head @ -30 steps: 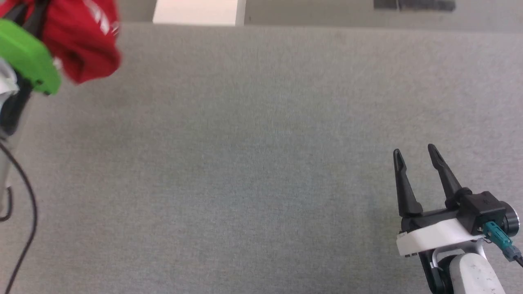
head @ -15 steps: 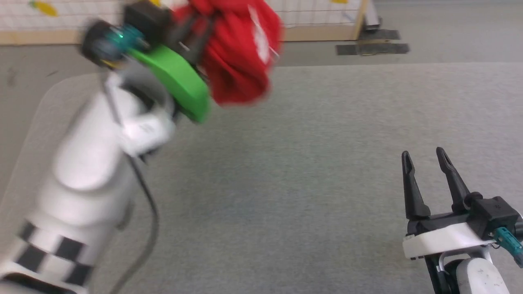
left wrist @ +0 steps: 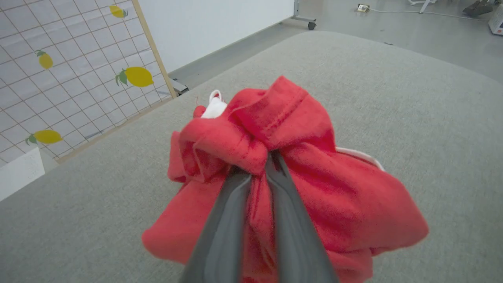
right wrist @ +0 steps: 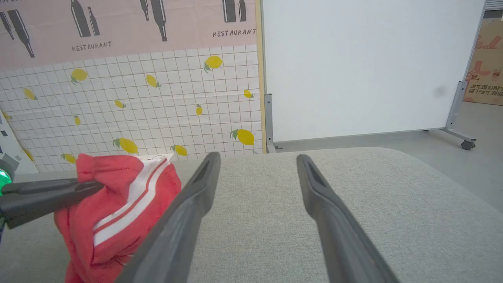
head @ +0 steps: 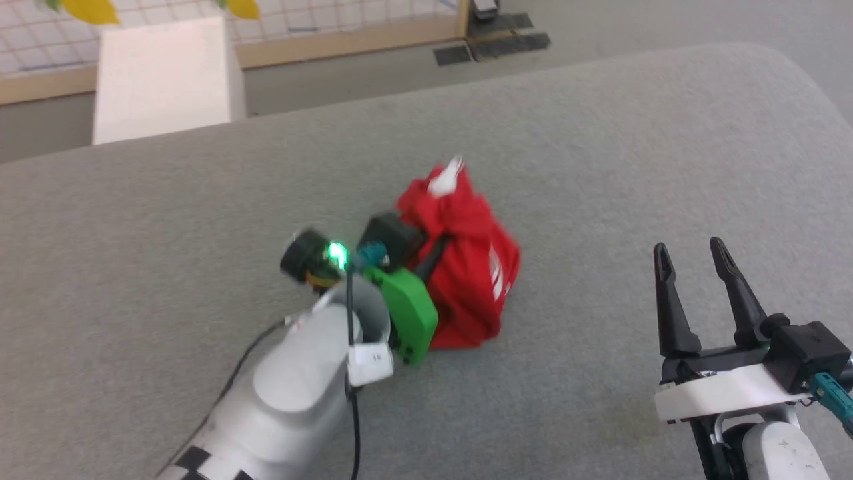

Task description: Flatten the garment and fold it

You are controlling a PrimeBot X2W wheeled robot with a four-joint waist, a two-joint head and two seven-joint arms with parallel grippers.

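While its jaws stand wide apart with nothing between them, the right gripper [head: 688,245] hangs over the grey padded table [head: 600,133], nearest the robot. Farther out, to its left, the left gripper [left wrist: 257,165] is pinched narrow on a fold of the garment [left wrist: 346,196], a crumpled red bundle with white-striped trim, bunched around the fingers near the table's middle. Beyond the far edge stand a lemon-patterned panel [right wrist: 157,98] and a white board [right wrist: 365,67].
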